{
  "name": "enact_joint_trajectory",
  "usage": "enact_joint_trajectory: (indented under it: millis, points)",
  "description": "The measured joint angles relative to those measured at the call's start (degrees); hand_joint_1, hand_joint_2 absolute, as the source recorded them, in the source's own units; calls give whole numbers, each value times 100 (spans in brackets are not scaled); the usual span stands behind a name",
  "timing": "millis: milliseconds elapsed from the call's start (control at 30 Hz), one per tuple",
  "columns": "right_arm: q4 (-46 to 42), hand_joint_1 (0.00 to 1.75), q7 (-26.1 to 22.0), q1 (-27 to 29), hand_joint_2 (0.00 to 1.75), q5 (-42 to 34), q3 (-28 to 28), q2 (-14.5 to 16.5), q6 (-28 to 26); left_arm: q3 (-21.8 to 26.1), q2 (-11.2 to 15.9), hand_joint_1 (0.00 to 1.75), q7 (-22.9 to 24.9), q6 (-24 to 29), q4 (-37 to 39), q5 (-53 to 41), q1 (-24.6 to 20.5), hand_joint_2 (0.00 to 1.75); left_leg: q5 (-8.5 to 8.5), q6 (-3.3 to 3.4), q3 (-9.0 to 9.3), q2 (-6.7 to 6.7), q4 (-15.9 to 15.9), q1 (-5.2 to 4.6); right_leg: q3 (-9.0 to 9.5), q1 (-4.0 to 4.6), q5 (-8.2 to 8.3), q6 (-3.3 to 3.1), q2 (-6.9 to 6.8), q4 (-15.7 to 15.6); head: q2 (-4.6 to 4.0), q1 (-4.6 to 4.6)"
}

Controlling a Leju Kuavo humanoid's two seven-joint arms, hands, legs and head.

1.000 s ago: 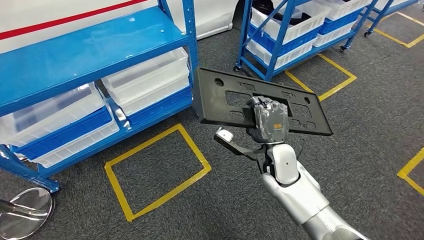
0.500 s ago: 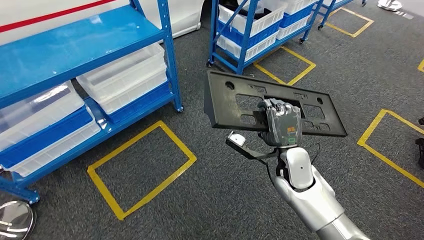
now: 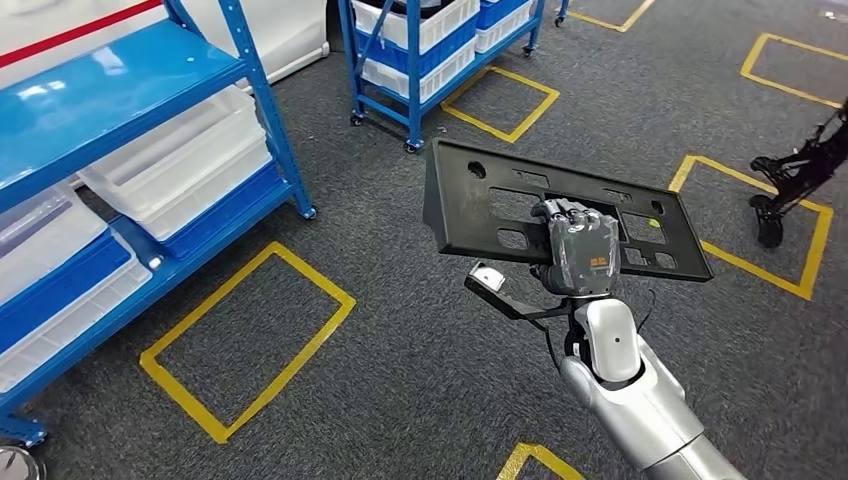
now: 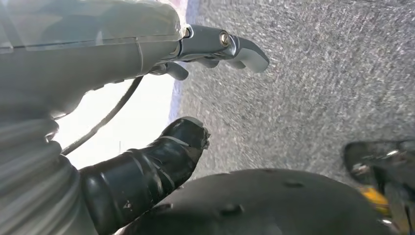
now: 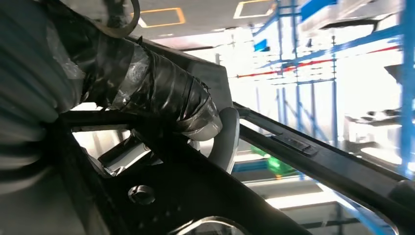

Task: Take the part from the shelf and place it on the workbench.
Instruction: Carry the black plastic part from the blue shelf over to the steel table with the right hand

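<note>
Over the grey carpet, your right robot hand [image 3: 578, 255] grips the black plastic panel [image 3: 560, 212]; your left robot hand [image 4: 147, 98] hangs with fingers spread, holding nothing.

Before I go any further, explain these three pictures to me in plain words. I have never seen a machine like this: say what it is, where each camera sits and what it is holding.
This is a two-legged humanoid robot with silver arms and many-fingered hands. The wide picture comes from a camera high on its body, looking forward and down. There its right hand grips a flat black plastic part with cut-out openings, held up over the grey carpet. Yellow tape squares mark the carpet, and blue shelving with clear bins stands to the left.

The other two pictures come from cameras at the wrists, so they look turned. The right wrist view is a close-up of that hand's taped dark fingers wrapped around the part's frame. The left wrist view shows the left hand holding nothing, fingers apart, pointing down at the carpet.

No workbench can be seen.
</note>
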Motion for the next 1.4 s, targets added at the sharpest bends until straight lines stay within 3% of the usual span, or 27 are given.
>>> enact_joint_trajectory:
  millis: [33, 67, 133, 200, 267, 333, 400, 467, 533, 567, 600, 667, 733, 833, 900, 967, 1000, 1033, 1067, 1100, 1133, 1200, 1267, 1333, 1400]
  points:
    - [-19, 175, 19, 38, 175, 23, -3, -3, 6, -1, 0, 0, -43, 87, 1, -13, 7, 175, -65, -1, -45, -12, 257, 1, -62, 11, 38, -4, 74, 26, 0, -1]
    - [-43, 175, 39, 86, 175, 44, -14, -13, 13, -1, 1, 0, -102, 174, 1, -13, 12, 175, -18, 6, 7, -18, 306, 1, -119, 21, 69, 0, 151, 58, 0, -1]
    - [-104, 175, 79, 183, 175, 80, -51, -40, 22, -1, 1, 0, -231, 302, 1, 12, 14, 175, 262, 47, 425, -95, -259, 0, -219, 28, 103, 14, 294, 142, 0, -1]
    - [-171, 175, 101, 243, 175, 95, -88, -63, 26, -1, 7, 0, -312, 343, 1, 39, 16, 175, 399, 110, 878, -321, -976, 13, -332, 25, 127, 46, 413, 233, 0, 1]
    - [-207, 175, 106, 283, 175, 101, -109, -87, 32, -1, 10, 0, -346, 360, 1, 50, 15, 175, 379, 146, 1001, -432, -1231, 18, -426, 1, 177, 117, 517, 278, 0, 1]
    - [-237, 175, 106, 340, 175, 104, -138, -126, 37, -1, 3, 0, -357, 381, 1, 37, 3, 175, 430, 182, 1000, -311, -1327, 26, -470, -14, 223, 192, 597, 284, 0, -1]
    - [-278, 175, 105, 373, 175, 107, -168, -167, 40, -3, -4, 0, -362, 393, 1, -15, -4, 175, 507, 250, 1022, -170, -1446, 55, -579, 5, 86, 246, 446, 477, 0, 19]
    - [-302, 175, 104, 382, 175, 113, -183, -188, 49, -23, -8, 0, -375, 403, 1, -127, 4, 175, 553, 282, 1008, -34, -1490, 66, -873, -14, -261, 305, 192, 1096, 0, 39]
    - [-304, 175, 104, 414, 175, 117, -190, -197, 61, -61, -7, 0, -413, 405, 1, -228, 17, 175, 564, 271, 964, 106, -1467, 70, -1148, -88, -483, 373, 90, 1707, 0, 42]
    - [-304, 175, 104, 433, 175, 117, -192, -203, 65, -77, -7, 0, -438, 394, 1, -250, 19, 175, 567, 260, 945, 174, -1452, 75, -1154, -131, -449, 407, 64, 1754, 0, 41]
    - [-304, 175, 104, 445, 175, 118, -195, -210, 69, -93, -6, 0, -460, 381, 1, -260, 18, 175, 567, 244, 931, 236, -1436, 84, -1050, -170, -327, 439, 37, 1588, 0, 42]
    - [-303, 175, 101, 433, 175, 123, -201, -218, 83, -119, -2, 0, -474, 355, 0, -256, 10, 175, 556, 176, 914, 340, -1398, 102, -607, -215, -18, 498, -121, 833, 0, 44]
    - [-282, 175, 70, 356, 175, 131, -203, -183, 112, -130, 9, 0, -460, 341, -1, -224, -5, 175, 540, 76, 897, 419, -1361, 89, -354, -196, 120, 464, -236, 328, 0, 42]
    - [-71, 175, 27, 78, 175, 166, -202, 13, 126, -127, 21, 0, -416, 323, -2, -117, -40, 175, 554, -59, 880, 520, -1362, 87, -427, -149, 164, 301, -118, 292, 0, 37]
    - [227, 175, 63, -197, 175, 225, -195, 267, 99, -114, 26, 0, -379, 269, -2, -34, -53, 175, 401, -118, 796, 366, -1181, 122, -467, -140, 223, 184, -13, 269, 0, 35]
    - [597, 175, 142, -485, 175, 317, -157, 579, 50, -80, 29, 0, -320, 172, -2, 36, -58, 175, 7, -117, 502, 92, -536, 122, -517, -106, 278, 84, 99, 253, 0, 33]
    - [775, 175, 182, -597, 175, 365, -125, 719, 21, -58, 29, 0, -275, 118, -2, 47, -59, 175, -188, -95, 302, 18, -116, 108, -547, -74, 297, 48, 159, 255, 0, 32]
    - [918, 175, 212, -674, 175, 399, -92, 823, -6, -42, 29, 0, -222, 70, -2, 43, -60, 175, -310, -66, 136, -17, 226, 87, -569, -36, 313, 25, 219, 257, 0, 33]
    - [1032, 175, 231, -719, 175, 420, -61, 903, -25, -31, 29, 0, -168, 24, -2, 24, -62, 175, -316, -25, 61, -33, 378, 64, -583, 2, 324, 7, 274, 259, 0, 33]
    - [1121, 175, 249, -749, 175, 429, -34, 959, -34, -26, 29, 0, -113, -22, -2, -7, -64, 175, -206, 28, 101, -51, 297, 36, -587, 37, 332, -4, 332, 263, 0, 34]
    - [1183, 175, 265, -774, 175, 433, -13, 998, -36, -25, 29, 0, -66, -61, -2, -39, -61, 175, -7, 88, 247, -91, -1, 4, -584, 64, 336, -10, 389, 268, 0, 34]
    - [1261, 175, 311, -827, 175, 448, 11, 1052, -27, -25, 30, 0, -18, -116, -2, -94, -46, 175, 370, 217, 637, -317, -816, -49, -589, 93, 341, -12, 496, 286, 0, 37]
    - [1295, 175, 350, -866, 175, 476, 26, 1070, -17, -25, 30, 0, -53, -132, -2, -115, -29, 175, 491, 283, 836, -470, -1238, -68, -627, 83, 361, 17, 598, 297, 0, 38]
    - [1321, 175, 372, -869, 175, 492, 36, 1066, -16, -25, 25, 0, -105, -135, -2, -119, -25, 175, 511, 296, 877, -388, -1324, -64, -655, 65, 398, 78, 703, 277, 0, 35]
    - [1337, 175, 393, -869, 175, 493, 39, 1051, -24, -25, 13, 0, -123, -148, -2, -126, -33, 175, 577, 309, 941, -253, -1460, -39, -708, 79, 323, 138, 562, 371, 0, 44]
